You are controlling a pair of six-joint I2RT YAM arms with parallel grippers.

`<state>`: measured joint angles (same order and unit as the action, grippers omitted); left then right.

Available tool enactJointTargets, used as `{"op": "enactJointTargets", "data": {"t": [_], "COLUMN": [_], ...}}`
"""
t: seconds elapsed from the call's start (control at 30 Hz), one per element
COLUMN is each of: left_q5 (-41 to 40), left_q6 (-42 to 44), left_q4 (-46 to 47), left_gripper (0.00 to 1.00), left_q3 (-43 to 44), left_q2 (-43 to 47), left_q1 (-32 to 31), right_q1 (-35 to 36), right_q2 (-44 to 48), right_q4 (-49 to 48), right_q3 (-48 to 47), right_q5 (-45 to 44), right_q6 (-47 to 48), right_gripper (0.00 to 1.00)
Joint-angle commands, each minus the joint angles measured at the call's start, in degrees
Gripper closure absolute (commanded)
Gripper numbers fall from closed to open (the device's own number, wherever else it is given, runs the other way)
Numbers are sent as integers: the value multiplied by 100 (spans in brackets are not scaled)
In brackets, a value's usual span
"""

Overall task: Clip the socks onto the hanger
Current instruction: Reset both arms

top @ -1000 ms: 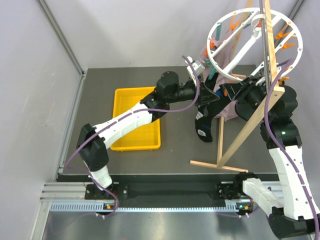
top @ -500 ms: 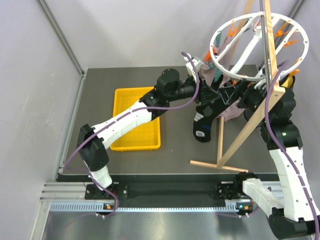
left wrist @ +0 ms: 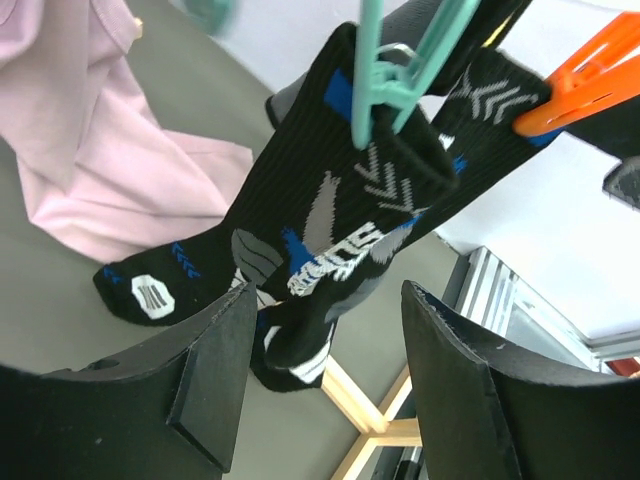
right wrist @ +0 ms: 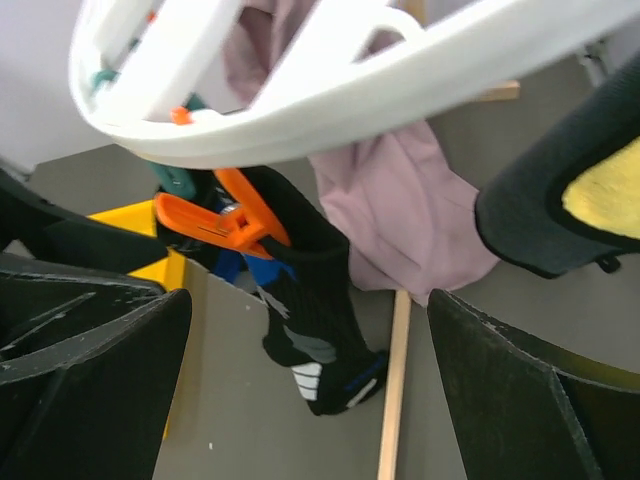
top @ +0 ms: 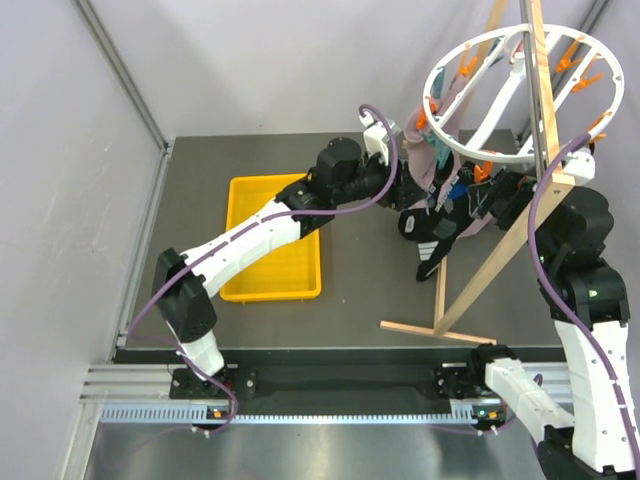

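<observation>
The socks (top: 437, 228) hang from the near rim of the white round hanger (top: 520, 95), their toes just above the table. In the left wrist view, one of the socks (left wrist: 330, 220) is held by a teal clip (left wrist: 385, 80) and the other by an orange clip (left wrist: 575, 85). My left gripper (left wrist: 330, 370) is open just short of them, holding nothing. In the right wrist view the orange clip (right wrist: 215, 225) pinches the cuff of a sock (right wrist: 310, 310) under the hanger ring (right wrist: 330, 90). My right gripper (right wrist: 320, 400) is wide open and empty. The left gripper (top: 408, 190) and the right gripper (top: 478, 198) flank the socks.
A pink-mauve cloth (top: 470, 225) hangs from the ring behind the socks. The light wooden frame's foot (top: 440, 325) lies on the table below them. A yellow tray (top: 275, 240) sits to the left. A black and yellow object (right wrist: 590, 190) is close on the right wrist's right.
Both grippers have opened and drawn back from the clips. The socks, let go, now hang by the clips and have swung to the right. The ring has shifted slightly.
</observation>
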<state>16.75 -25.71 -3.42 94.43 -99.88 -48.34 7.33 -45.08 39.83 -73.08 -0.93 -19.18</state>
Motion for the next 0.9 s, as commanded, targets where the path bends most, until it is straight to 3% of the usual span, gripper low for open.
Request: {"op": "enactJointTargets", "data": {"t": [0.0,0.47,0.87], "left_q5": [-111,162,-348], "left_q6": [75,-39,-153], "left_q4": [-62,-229,-1], "left_gripper": [36,37,36], "left_q3": [-21,-654,-1735], "left_q2": [425,908,2059], "left_q1": [35,158,299], "right_q1": [5,5,5], "right_q2": [52,26,96], "right_q4": [411,226,1052], "right_q3": [-260,-1014,-1920], "right_q5": [-785,629,-706], "right_q6": [90,143,283], "right_gripper": [0,0,0]}}
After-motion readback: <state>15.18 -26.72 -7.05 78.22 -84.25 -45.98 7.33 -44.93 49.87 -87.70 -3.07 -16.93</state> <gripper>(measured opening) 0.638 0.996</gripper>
